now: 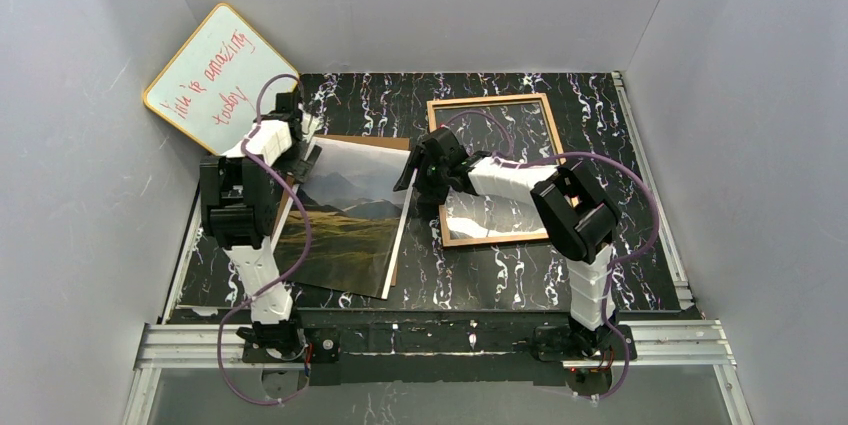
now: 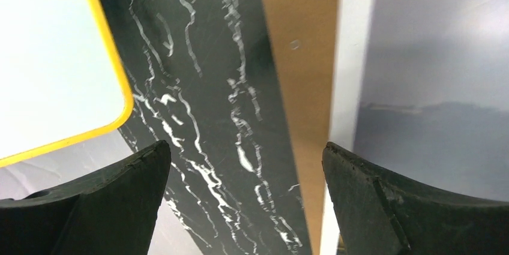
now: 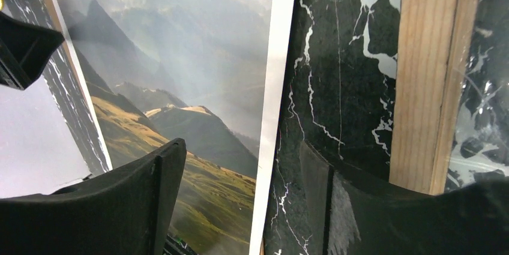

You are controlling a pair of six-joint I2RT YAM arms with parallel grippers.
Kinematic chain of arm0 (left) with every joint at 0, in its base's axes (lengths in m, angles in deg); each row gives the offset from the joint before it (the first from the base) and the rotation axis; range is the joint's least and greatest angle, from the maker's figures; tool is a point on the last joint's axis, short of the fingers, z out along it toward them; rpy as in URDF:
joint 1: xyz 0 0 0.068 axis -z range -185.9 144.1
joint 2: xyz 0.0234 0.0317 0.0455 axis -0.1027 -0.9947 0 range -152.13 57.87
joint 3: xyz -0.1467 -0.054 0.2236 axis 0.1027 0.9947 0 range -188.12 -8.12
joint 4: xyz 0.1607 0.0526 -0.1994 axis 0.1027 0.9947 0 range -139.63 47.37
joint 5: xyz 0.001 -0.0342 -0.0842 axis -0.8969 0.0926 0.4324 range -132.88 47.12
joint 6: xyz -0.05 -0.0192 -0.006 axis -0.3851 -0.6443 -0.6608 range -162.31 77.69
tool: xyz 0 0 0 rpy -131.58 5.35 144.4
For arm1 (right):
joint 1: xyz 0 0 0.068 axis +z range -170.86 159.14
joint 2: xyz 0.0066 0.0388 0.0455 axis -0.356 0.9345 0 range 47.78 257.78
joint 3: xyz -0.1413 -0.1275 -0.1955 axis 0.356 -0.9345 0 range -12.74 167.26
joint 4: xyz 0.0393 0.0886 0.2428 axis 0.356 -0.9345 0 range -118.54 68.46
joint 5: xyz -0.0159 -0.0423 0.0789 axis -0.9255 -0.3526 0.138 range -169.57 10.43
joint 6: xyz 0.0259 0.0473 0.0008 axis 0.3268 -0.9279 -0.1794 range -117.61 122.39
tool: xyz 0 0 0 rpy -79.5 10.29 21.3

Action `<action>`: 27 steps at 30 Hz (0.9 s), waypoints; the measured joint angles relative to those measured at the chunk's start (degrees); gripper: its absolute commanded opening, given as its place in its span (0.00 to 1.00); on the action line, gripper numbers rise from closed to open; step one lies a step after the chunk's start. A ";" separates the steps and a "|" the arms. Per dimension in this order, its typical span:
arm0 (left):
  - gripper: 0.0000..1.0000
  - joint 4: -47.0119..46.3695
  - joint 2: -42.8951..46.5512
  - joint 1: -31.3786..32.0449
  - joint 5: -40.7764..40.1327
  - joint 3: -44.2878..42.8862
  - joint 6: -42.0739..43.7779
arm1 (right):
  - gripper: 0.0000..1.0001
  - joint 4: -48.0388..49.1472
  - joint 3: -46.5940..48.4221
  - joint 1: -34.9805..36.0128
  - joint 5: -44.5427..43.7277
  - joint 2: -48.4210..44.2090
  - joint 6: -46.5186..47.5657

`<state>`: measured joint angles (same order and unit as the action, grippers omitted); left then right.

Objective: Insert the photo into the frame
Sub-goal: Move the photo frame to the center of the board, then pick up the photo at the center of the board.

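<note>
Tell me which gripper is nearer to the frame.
Right. The right gripper is open just off the frame, at its left rail, between it and the photo; the left gripper is beyond the photo, by the whiteboard.

A brown hardboard panel lies mostly hidden beneath the large paper photo of misty mountains; only thin strips show. The left black-and-white robot arm covers the photo's left edge. Right of the photo, the right arm hides part of the light-wood frame.
</note>
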<state>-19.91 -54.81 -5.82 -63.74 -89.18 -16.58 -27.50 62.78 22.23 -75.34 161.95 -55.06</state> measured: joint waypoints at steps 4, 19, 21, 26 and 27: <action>0.93 0.39 1.36 -3.37 0.33 0.90 2.43 | 0.73 1.75 0.00 -0.13 -0.94 0.59 -0.26; 0.89 -4.96 5.22 -5.05 -0.48 10.69 6.95 | 0.68 13.18 -3.52 -1.51 -0.28 2.49 -5.29; 0.89 -5.18 5.27 -5.03 -0.48 10.86 6.99 | 0.66 18.36 -6.19 -2.29 1.60 2.47 -7.41; 0.87 -5.31 5.29 -4.83 -0.50 11.02 7.19 | 0.59 30.75 -12.90 -4.42 6.60 2.47 -12.90; 0.87 -5.40 5.29 -4.79 -0.55 11.10 7.21 | 0.58 32.35 -13.70 -4.72 7.41 2.49 -13.64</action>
<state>-25.31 -49.52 -10.61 -64.29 -78.08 -9.36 4.85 49.08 17.51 -67.93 164.44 -68.70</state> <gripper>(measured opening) 0.875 0.614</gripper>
